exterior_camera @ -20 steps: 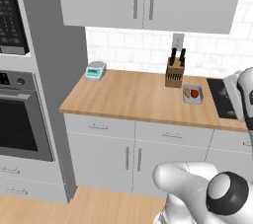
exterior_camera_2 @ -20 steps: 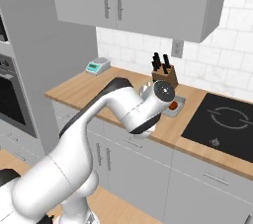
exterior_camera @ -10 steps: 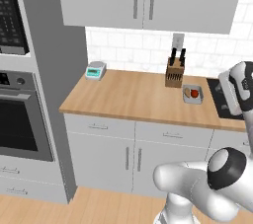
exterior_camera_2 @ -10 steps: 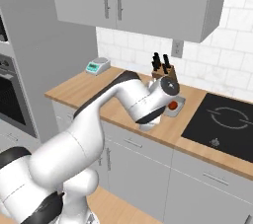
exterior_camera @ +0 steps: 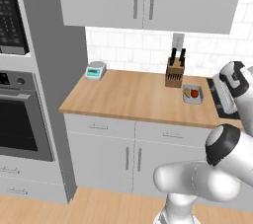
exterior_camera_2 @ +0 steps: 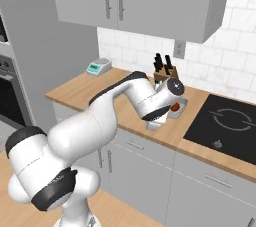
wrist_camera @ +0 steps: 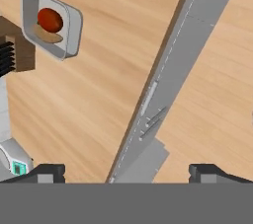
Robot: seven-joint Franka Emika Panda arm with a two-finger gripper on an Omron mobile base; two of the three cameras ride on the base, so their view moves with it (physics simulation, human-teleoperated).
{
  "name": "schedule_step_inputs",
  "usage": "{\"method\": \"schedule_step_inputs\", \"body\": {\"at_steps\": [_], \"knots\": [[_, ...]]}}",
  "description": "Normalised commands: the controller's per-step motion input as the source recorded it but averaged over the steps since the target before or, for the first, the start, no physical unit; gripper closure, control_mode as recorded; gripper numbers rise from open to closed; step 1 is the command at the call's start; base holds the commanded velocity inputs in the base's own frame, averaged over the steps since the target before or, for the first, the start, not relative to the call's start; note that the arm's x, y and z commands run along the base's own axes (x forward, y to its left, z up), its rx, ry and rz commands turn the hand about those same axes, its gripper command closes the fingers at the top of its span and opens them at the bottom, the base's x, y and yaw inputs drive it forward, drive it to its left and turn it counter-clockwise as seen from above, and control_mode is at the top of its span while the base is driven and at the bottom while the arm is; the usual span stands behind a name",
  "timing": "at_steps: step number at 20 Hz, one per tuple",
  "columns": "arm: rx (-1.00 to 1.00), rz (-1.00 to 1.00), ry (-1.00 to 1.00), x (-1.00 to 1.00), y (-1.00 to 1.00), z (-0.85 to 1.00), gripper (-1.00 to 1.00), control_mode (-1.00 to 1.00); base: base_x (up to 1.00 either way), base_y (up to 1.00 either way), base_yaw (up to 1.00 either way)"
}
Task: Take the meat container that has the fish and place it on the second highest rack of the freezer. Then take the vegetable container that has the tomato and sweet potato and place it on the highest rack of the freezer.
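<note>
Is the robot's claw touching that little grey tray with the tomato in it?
Apart. In the hand view the gripper hangs open with its fingertips at the bottom, while the tray with the tomato sits far off, bare wooden counter between them.

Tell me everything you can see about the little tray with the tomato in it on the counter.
The tray is a small, shallow, light grey container with rounded corners and a raised rim, plastic or metal by its look. It sits flat on the wooden counter, close beside the knife block, whether touching it I cannot tell, and near the black cooktop. Inside lie a round red tomato and a dull orange-brown sweet potato pressed against it. The open gripper hovers well clear of it, touching nothing.
</note>
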Motion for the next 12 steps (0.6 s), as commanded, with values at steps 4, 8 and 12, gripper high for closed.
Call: {"method": "schedule_step_inputs", "body": {"at_steps": [4, 8, 12], "knots": [[0.00, 0.00, 0.03, 0.39, -0.21, -0.22, -1.00, -1.00, 0.00, 0.00, 0.00], [0.00, 0.00, 0.03, 0.36, -0.21, -0.22, -1.00, -1.00, 0.00, 0.00, 0.00], [0.00, 0.00, 0.03, 0.34, -0.19, -0.26, -1.00, -1.00, 0.00, 0.00, 0.00]]}}
